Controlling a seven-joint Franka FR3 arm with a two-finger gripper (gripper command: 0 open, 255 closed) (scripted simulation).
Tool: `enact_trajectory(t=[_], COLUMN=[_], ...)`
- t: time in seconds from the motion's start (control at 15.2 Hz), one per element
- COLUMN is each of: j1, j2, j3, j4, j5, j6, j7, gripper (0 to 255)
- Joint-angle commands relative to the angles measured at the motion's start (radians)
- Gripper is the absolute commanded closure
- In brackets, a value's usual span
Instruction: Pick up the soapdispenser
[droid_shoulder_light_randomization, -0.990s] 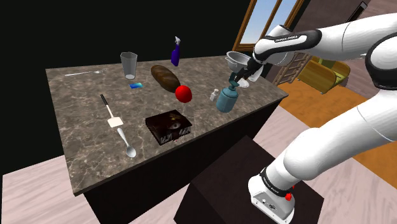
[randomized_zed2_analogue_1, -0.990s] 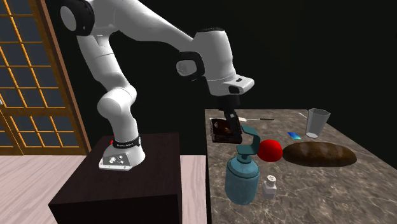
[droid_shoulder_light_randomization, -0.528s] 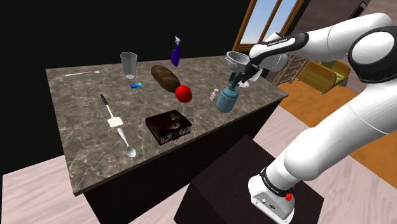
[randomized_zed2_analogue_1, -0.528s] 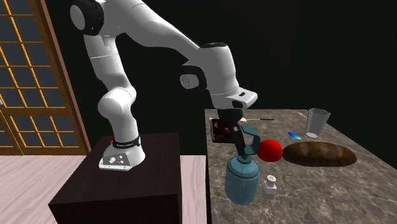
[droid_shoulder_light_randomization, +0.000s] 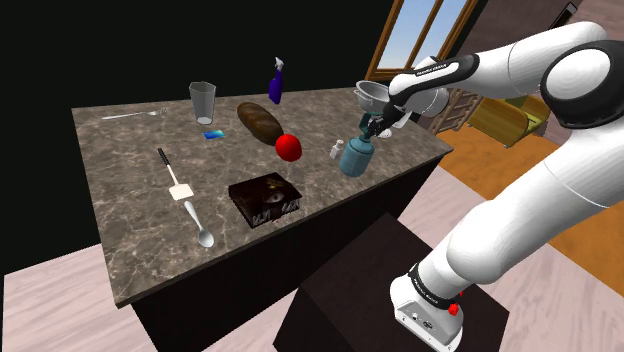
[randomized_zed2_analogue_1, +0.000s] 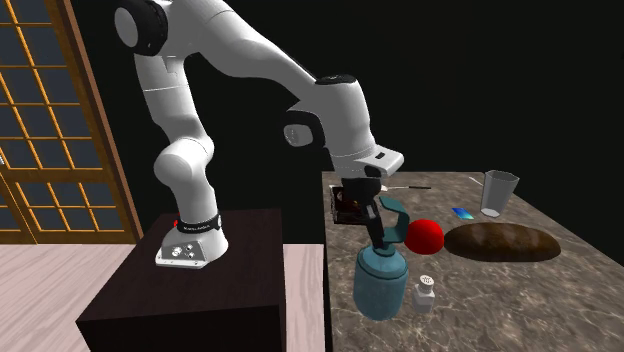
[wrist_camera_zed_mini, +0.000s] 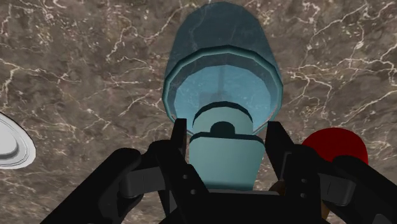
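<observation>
Hand (droid_shoulder_light_randomization: 372, 128) has dropped a bit further since half a second ago. A second ago it sat above the pump; it's now down around it. Nothing on the desk (droid_shoulder_light_randomization: 130, 210) has shifted.

Current state:
- Soap dispenser (droid_shoulder_light_randomization: 356, 157) is teal and upright, standing on the marble desk. It's at the shoulder view's right end, close to the edge nearest the stand.
- Hand (wrist_camera_zed_mini: 228, 127) is open, and the fingers (wrist_camera_zed_mini: 181, 143) stand apart, one on each side of the pump head. The dispenser body (wrist_camera_zed_mini: 222, 70) is directly below.
- Left-hand finger in the wrist view looks right against the pump; the other shows a thin gap. Can't confirm any clamp, so nothing is held.
- In the second exterior view the hand (randomized_zed2_analogue_1: 372, 228) comes down at a slant from the upper left onto the top of the dispenser (randomized_zed2_analogue_1: 381, 285), whose base is flat on the desk.

Neighbours:
- Small white shaker (droid_shoulder_light_randomization: 337, 151) is just beside the dispenser.
- Red ball-like thing (droid_shoulder_light_randomization: 289, 147) is a little further in.
- Brown loaf (droid_shoulder_light_randomization: 260, 121), clear glass (droid_shoulder_light_randomization: 203, 101) and purple spray bottle (droid_shoulder_light_randomization: 276, 82) sit toward the far side.
- Dark box (droid_shoulder_light_randomization: 265, 197) lies near the front edge, well apart from the hand.
</observation>
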Motion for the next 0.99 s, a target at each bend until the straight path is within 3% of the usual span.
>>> enact_trajectory(t=[0.0,0.26,0.92], j1=[0.000,-0.001,-0.019], j2=[0.001,0.002,-0.079], j3=[-0.001,-0.002,0.020], j4=[-0.001,0.001,0.068], j5=[0.000,0.001,-0.083], j6=[0.000,-0.001,-0.134], j7=[0.000,-0.003,0.070], gripper=[255,255,255])
